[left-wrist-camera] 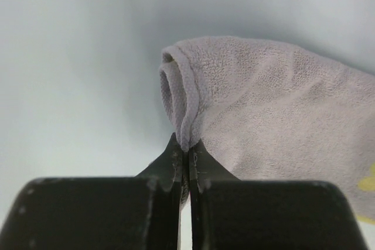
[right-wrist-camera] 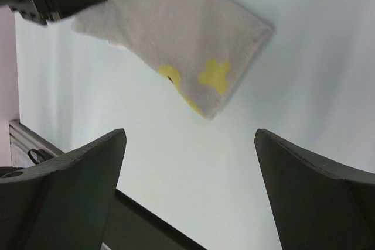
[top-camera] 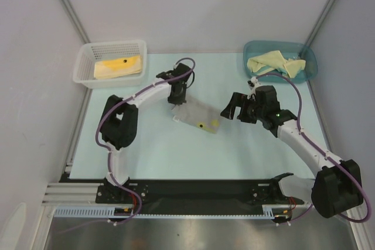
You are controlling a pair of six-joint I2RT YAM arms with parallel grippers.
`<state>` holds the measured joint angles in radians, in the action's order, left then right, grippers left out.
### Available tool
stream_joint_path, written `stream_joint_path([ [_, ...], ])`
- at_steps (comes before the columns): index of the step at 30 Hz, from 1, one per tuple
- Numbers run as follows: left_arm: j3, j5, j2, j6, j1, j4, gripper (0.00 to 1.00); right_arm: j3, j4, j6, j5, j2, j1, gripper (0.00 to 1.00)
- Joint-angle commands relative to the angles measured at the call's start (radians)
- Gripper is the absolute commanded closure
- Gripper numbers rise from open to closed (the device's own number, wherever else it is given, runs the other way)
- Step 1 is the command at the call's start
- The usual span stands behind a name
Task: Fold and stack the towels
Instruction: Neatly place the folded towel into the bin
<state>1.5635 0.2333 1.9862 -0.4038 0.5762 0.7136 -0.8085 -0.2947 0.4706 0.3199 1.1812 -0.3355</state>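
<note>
Pale smooth table [top-camera: 176, 162], folded grey terry towel [left-wrist-camera: 281, 109] hem pinched by left pincer [left-wrist-camera: 186, 144], right pincer [right-wrist-camera: 188, 139] spread wide, empty.

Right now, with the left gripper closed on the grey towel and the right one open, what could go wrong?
1. The left gripper pinches only one folded edge of the grey towel; on lifting, the fold may fall open.
2. The right gripper is open and clear of the towel, so its far end is unsupported and may drag or skew.
</note>
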Motion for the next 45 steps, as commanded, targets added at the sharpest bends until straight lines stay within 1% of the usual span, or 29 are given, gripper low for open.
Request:
stream_joint_path([
  [1, 0.145, 0.035, 0.048, 0.100, -0.073, 0.070, 1.00, -0.041, 0.012, -0.013, -0.018, -0.006, 0.007, 0.00],
  [2, 0.185, 0.050, 0.078, 0.111, -0.087, 0.089, 1.00, -0.049, 0.017, -0.018, -0.015, 0.001, 0.009, 0.00],
  [3, 0.257, 0.072, 0.089, 0.120, -0.114, 0.104, 1.00, -0.052, 0.023, -0.020, -0.015, 0.011, 0.010, 0.00],
  [5, 0.331, 0.086, 0.117, 0.166, -0.142, 0.133, 1.00, -0.066, 0.026, -0.035, -0.018, 0.038, 0.015, 0.00],
  [6, 0.421, 0.089, 0.149, 0.181, -0.171, 0.145, 1.00, -0.076, 0.029, -0.038, -0.019, 0.047, 0.016, 0.00],
  [8, 0.519, 0.092, 0.190, 0.220, -0.199, 0.182, 1.00, -0.086, 0.037, -0.047, -0.022, 0.075, 0.021, 0.00],
  [9, 0.611, 0.089, 0.225, 0.235, -0.223, 0.194, 1.00, -0.095, 0.048, -0.049, -0.021, 0.083, 0.023, 0.00],
  [11, 0.694, 0.093, 0.259, 0.260, -0.249, 0.204, 1.00, -0.106, 0.055, -0.056, -0.013, 0.106, 0.024, 0.00],
  [12, 0.774, 0.090, 0.281, 0.264, -0.275, 0.210, 1.00, -0.112, 0.060, -0.061, -0.012, 0.129, 0.024, 0.00],
  [15, 0.875, 0.058, 0.339, 0.275, -0.335, 0.205, 1.00, -0.135, 0.063, -0.079, -0.013, 0.179, 0.029, 0.00],
  [20, 0.866, 0.003, 0.339, 0.272, -0.435, 0.130, 1.00, -0.166, 0.060, -0.102, -0.018, 0.245, 0.038, 0.00],
  [26, 0.863, -0.068, 0.359, 0.266, -0.532, 0.046, 1.00, -0.175, 0.065, -0.116, -0.025, 0.279, 0.046, 0.00],
  [29, 0.847, -0.106, 0.365, 0.270, -0.571, 0.004, 1.00, -0.179, 0.060, -0.124, -0.031, 0.291, 0.049, 0.00],
  [30, 0.833, -0.120, 0.361, 0.275, -0.572, -0.032, 1.00, -0.181, 0.055, -0.125, -0.035, 0.296, 0.050, 0.00],
  [33, 0.773, -0.127, 0.352, 0.286, -0.621, -0.118, 1.00, -0.184, 0.052, -0.132, -0.041, 0.307, 0.052, 0.00],
  [45, 0.774, -0.127, 0.421, 0.287, -0.730, -0.246, 1.00, -0.193, 0.045, -0.144, -0.058, 0.339, 0.052, 0.00],
])
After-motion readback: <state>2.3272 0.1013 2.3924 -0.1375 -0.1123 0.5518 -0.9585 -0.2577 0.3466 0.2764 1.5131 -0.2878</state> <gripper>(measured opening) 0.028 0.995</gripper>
